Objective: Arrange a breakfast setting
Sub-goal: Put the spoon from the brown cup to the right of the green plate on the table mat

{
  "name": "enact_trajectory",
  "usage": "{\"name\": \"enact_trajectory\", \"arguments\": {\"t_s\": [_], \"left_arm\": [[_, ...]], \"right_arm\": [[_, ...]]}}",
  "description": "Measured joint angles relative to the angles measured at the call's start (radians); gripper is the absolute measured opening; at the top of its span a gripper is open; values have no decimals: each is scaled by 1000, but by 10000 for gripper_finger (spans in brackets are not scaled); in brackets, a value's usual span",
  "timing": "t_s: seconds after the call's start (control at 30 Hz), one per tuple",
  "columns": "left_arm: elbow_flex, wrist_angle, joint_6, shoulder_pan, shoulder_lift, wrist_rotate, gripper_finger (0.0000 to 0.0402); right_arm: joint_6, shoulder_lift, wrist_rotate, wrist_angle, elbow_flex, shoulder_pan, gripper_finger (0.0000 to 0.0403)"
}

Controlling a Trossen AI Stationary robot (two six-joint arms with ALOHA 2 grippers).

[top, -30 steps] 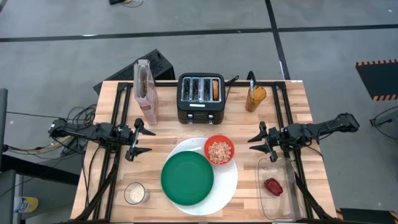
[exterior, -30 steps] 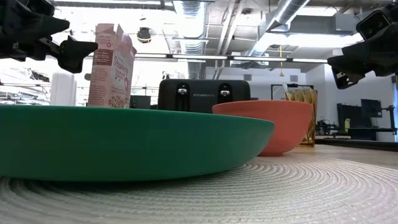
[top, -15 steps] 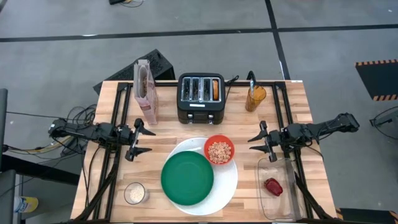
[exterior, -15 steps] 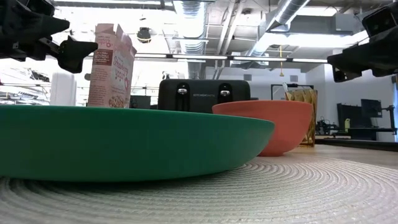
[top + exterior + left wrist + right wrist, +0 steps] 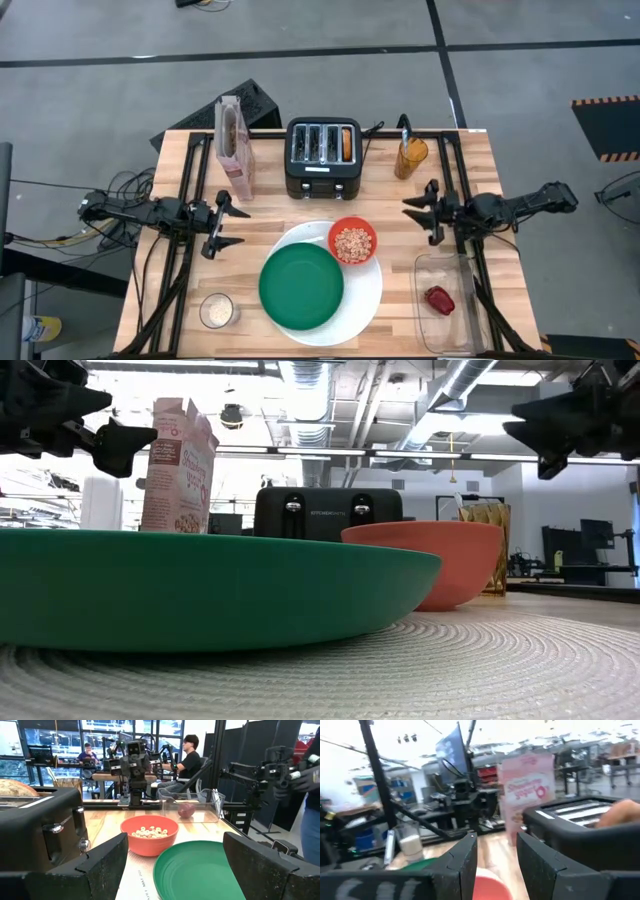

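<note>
Right gripper (image 5: 428, 213), fingers slightly spread and empty, hovers right of the toaster (image 5: 322, 157); likely next: fetching its bagel (image 5: 346, 144).

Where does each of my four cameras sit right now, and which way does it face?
High: above the table, straight down; both arms, left gripper, right gripper.
Low: table height, looking across the green plate to the red bowl and toaster; both grippers show up top.
Left wrist: faces across the table over bowl and plate; its own open fingers below.
Right wrist: faces the toaster and cereal box; own fingers below.
Shared: toaster and red bowl in all four.
</note>
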Motion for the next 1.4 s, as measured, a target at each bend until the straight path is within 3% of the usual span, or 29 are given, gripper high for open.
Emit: {"name": "enact_trajectory", "arguments": {"t_s": [0.2, 0.6, 0.97, 1.27, 1.4], "left_arm": [[0, 0, 0, 0, 0, 0, 311], [0, 0, 0, 0, 0, 0, 311], [0, 0, 0, 0, 0, 0, 311], [0, 0, 0, 0, 0, 0, 311], [0, 0, 0, 0, 0, 0, 311]], "right_arm": [[121, 0, 155, 63, 30, -5, 157], [132, 1, 213, 107, 123, -5, 147], [-240, 10, 227, 96, 272, -77, 146], [-352, 180, 344, -99, 454, -205, 146], [-372, 285, 366, -109, 523, -286, 146]]}}
